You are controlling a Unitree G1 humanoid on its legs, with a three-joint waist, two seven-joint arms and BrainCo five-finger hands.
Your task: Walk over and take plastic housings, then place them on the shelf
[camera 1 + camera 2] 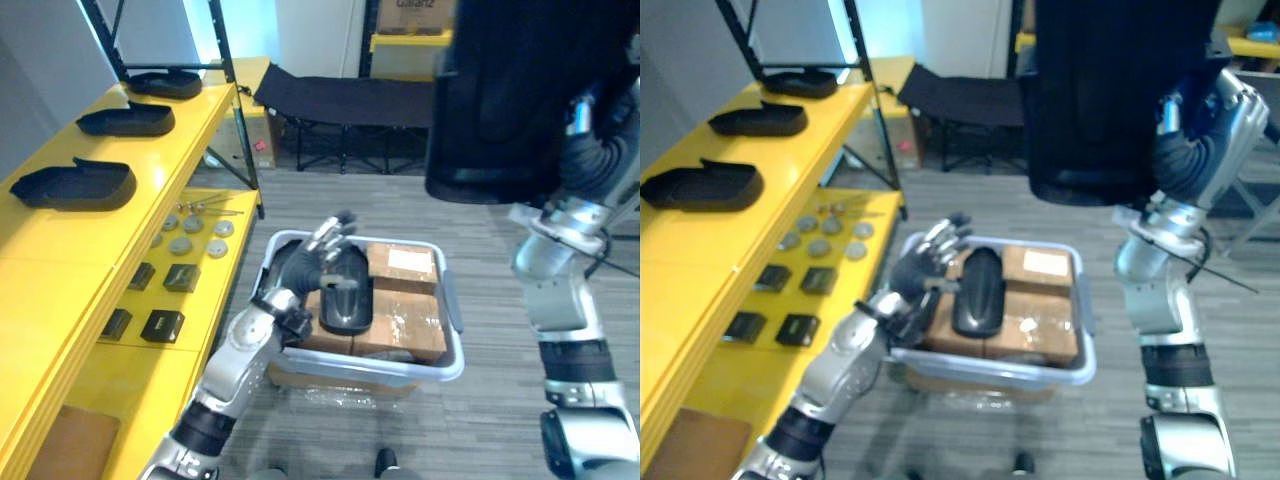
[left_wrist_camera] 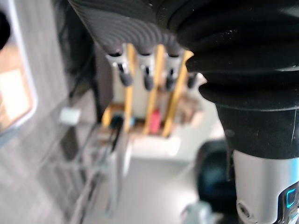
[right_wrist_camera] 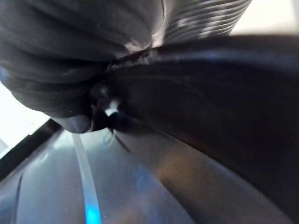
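Three black plastic housings lie in a row on the upper board of the yellow shelf [image 1: 60,245] at the robot's left: the near housing [image 1: 72,187], the middle housing [image 1: 125,120] and the far housing [image 1: 165,83], each apart from the next. On the lower board are small black boxes [image 1: 182,277] and some round grey discs [image 1: 182,243]. On the floor in front of the robot stands a pale bin [image 1: 452,310] with cardboard boxes [image 1: 405,300] inside, and one more piece, the bin housing [image 1: 345,290], lies on top of these boxes. The left hand [image 1: 315,255] hovers over the left edge of the bin, just beside this housing, with its fingers straight and spread and nothing in them. The right hand [image 1: 1180,130] is raised high at the robot's right, against a big dark piece [image 1: 1110,100] that is very close to the camera. The fingers of this hand grip the piece. Behind the bin stands a black folding cot [image 1: 340,100].
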